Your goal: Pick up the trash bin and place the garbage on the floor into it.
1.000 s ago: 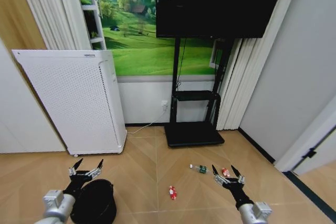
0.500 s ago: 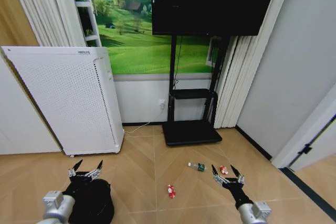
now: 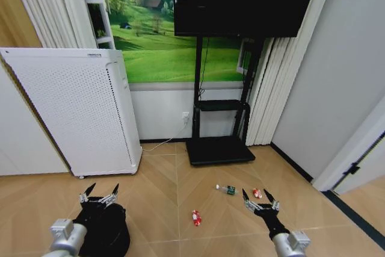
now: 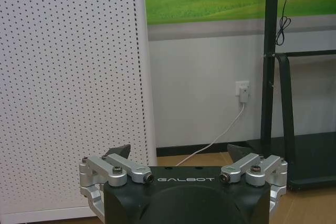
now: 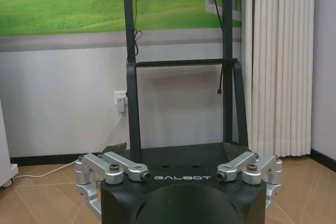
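one trash bin (image 3: 108, 233), two red-and-white wrappers (image 3: 196, 217), one bottle (image 3: 226, 189)

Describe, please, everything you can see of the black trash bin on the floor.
The trash bin is small, round and black, plastic by its look, standing upright on the wooden floor near the picture's lower left. The left pincer, open, hovers just above its rim and the arm hides part of it. Its inside cannot be seen.

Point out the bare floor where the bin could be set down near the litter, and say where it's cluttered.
Bare floor lies between the trash bin and the red wrapper, and in front of the white appliance. It is crowded on the right: the bottle, a second red wrapper and the open right gripper sit close together. The open left gripper hovers over the bin.
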Robot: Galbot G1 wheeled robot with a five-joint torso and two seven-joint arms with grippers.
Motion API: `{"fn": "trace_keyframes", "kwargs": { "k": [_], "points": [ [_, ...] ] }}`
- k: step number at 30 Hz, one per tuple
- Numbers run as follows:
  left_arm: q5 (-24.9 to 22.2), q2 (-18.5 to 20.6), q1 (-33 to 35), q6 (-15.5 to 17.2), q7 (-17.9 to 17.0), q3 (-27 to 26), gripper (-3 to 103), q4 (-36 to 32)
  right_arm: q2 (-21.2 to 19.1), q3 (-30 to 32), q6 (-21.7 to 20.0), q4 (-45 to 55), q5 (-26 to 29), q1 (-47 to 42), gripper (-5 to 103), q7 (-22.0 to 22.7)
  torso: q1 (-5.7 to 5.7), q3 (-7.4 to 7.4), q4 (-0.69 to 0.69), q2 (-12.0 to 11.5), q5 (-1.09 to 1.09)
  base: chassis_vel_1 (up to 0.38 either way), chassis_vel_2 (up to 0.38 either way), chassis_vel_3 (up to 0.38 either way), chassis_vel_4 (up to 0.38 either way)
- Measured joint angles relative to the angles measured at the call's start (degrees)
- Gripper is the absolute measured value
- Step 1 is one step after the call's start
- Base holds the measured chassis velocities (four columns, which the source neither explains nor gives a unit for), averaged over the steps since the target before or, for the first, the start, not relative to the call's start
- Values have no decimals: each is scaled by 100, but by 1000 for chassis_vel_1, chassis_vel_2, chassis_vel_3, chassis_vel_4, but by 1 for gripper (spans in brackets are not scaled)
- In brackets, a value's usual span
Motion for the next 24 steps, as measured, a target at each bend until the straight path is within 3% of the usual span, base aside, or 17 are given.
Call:
{"fn": "trace_keyframes", "kwargs": {
  "k": [24],
  "points": [
    [0, -52, 4, -24, 80, 1, 100, 20, 25, -33, -9, -77, -25, 29, 100, 2, -120, -360, 0, -491, 0, 0, 0, 0, 0]
  ]
}}
